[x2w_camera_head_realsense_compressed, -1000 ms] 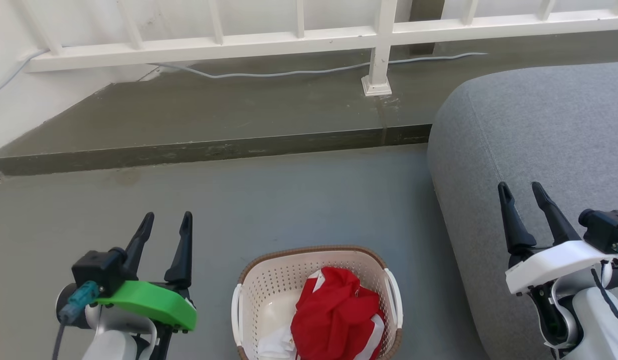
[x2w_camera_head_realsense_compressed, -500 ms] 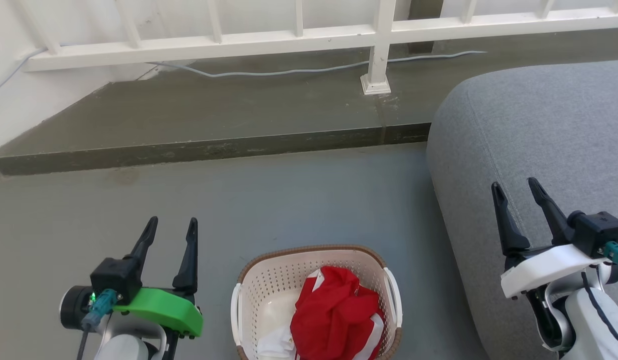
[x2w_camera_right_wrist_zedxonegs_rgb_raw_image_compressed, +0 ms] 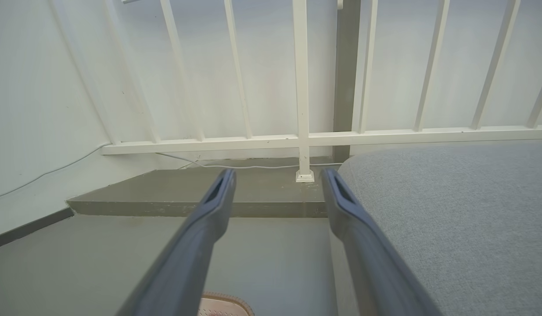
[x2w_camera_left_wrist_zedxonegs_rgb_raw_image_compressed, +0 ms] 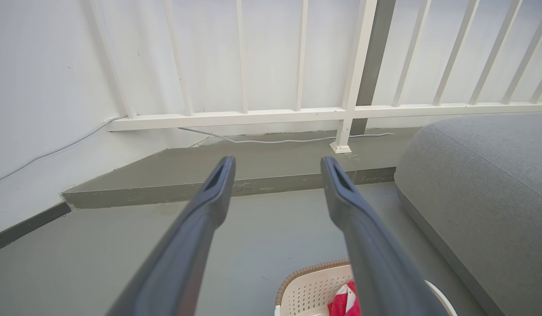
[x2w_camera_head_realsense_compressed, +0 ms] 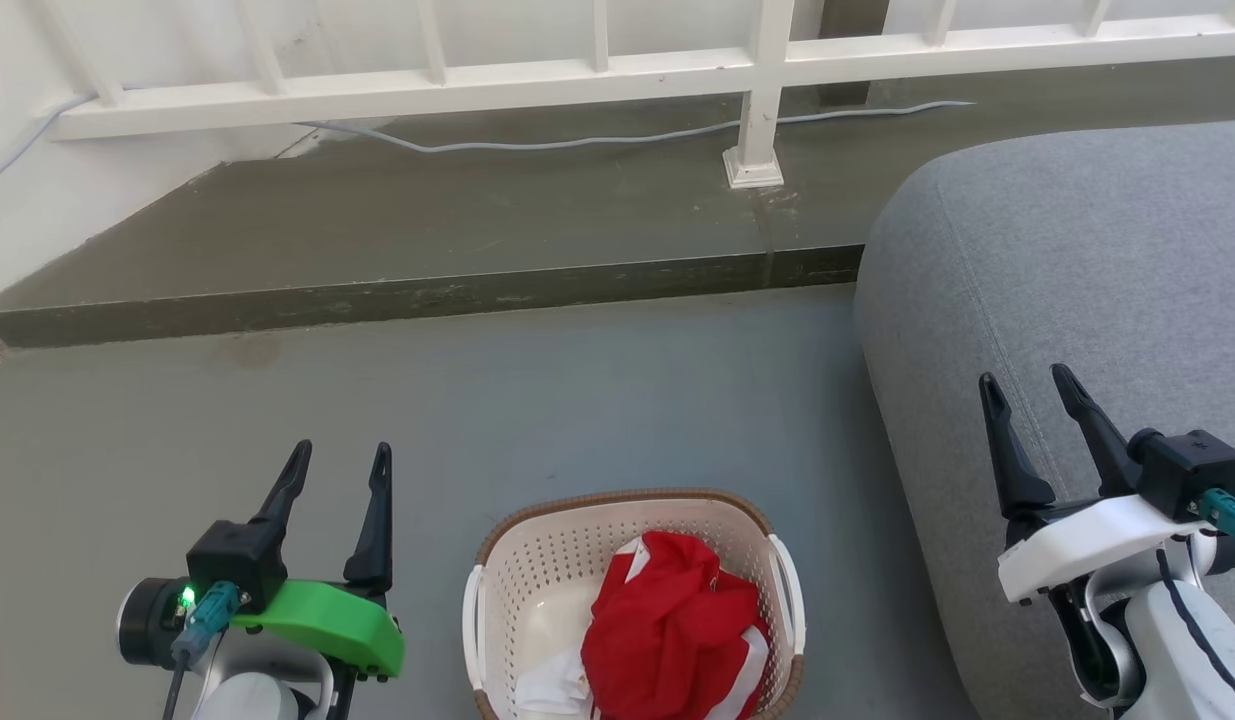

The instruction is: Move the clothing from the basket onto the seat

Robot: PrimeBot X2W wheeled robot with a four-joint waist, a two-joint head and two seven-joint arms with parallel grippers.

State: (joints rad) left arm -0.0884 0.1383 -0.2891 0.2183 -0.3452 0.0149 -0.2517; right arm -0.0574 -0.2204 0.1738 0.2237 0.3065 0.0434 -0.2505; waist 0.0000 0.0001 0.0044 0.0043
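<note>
**While Both End Effectors Stand Open: Preparing the First Pick from the Basket**

Since the clothing (x2w_camera_head_realsense_compressed: 672,630) lies bunched inside the basket (x2w_camera_head_realsense_compressed: 547,565), mostly in its right half, none of the transfer is done. The step in hand is judged to be the approach for a first grasp.

**Present condition**
- The basket stands on the floor (x2w_camera_head_realsense_compressed: 577,400) between the two arms, near the front edge of the seat (x2w_camera_head_realsense_compressed: 1077,260), which lies to the robot's right.
- The left end effector (x2w_camera_head_realsense_compressed: 341,447) hovers over bare floor left of the basket, fingers spread and empty.
- The right end effector (x2w_camera_head_realsense_compressed: 1023,376) hovers over the seat's front edge, likewise spread and empty.

**Recommended procedure**
1. Select the right arm. Its carry to the seat appears the shorter.
2. Bring the open fingers down from above onto the highest red fold, straddling a ridge of fabric. Keep them clear of the brown rim and the white side handles.
3. Close on fabric alone, never on the perforated wall.
4. Lift straight up until the trailing cloth clears the rim. The basket looks light and may rise with a snagged hem.
5. Set the load well onto the seat, not on its rounded edge.

**Note**
White fabric shows beneath the red at the basket's front. Whether it is a separate garment cannot be told, so check the basket after the first lift.
</note>
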